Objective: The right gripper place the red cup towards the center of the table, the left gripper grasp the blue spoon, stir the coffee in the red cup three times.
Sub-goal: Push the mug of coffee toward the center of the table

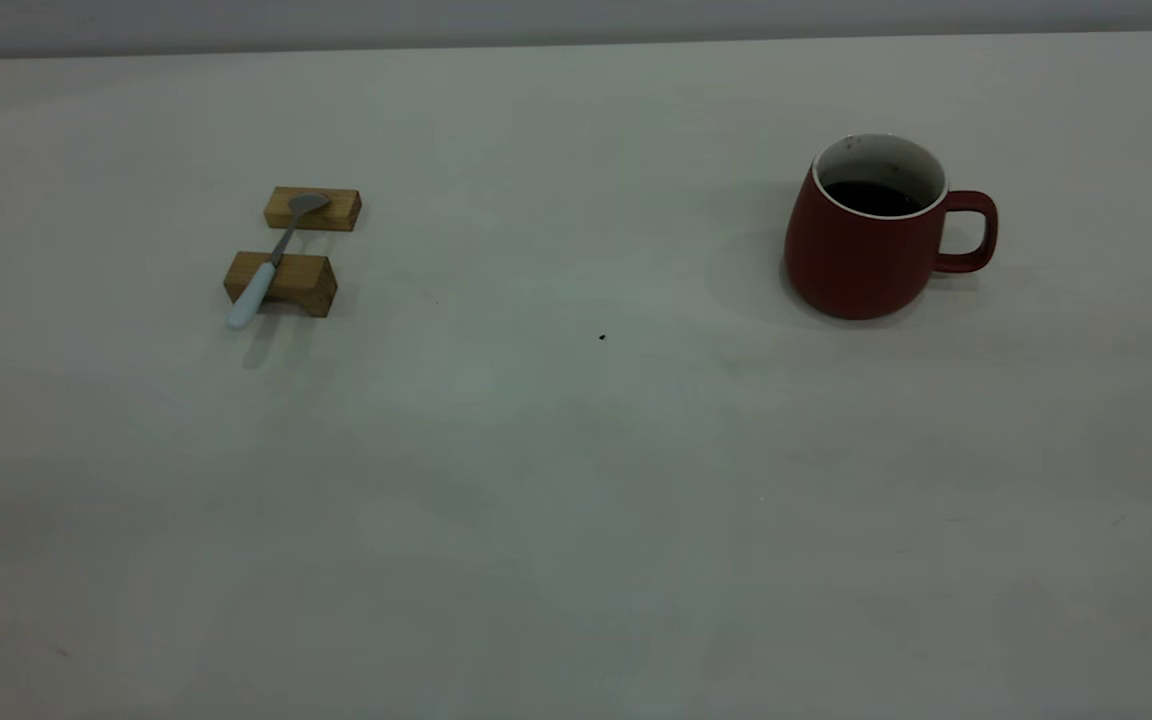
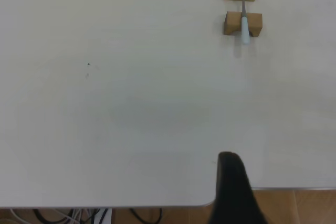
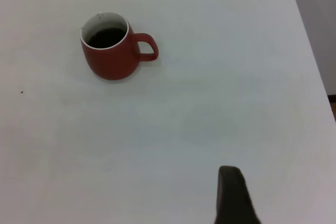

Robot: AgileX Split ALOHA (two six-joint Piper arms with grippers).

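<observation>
The red cup [image 1: 871, 245] stands upright at the right side of the table [image 1: 576, 480], with dark coffee [image 1: 871, 197] inside and its handle pointing right. The blue spoon [image 1: 271, 262] lies across two wooden blocks [image 1: 286, 280] at the left. Of each gripper only one dark finger shows, the left gripper [image 2: 234, 190] and the right gripper [image 3: 234, 195], so I cannot tell if they are spread or closed.

1. Exterior view dim and grey; the table [image 1: 576, 500] darkens toward the near corners.
2. Soft shadow lies left of the red cup [image 1: 866, 240]; a faint one below the blue spoon [image 1: 271, 262].
3. Wrist views brighter, evenly lit, slightly soft.
4. No hard glare anywhere.
5. Dark finger [image 2: 233, 192] close to the lens, blurred.
</observation>
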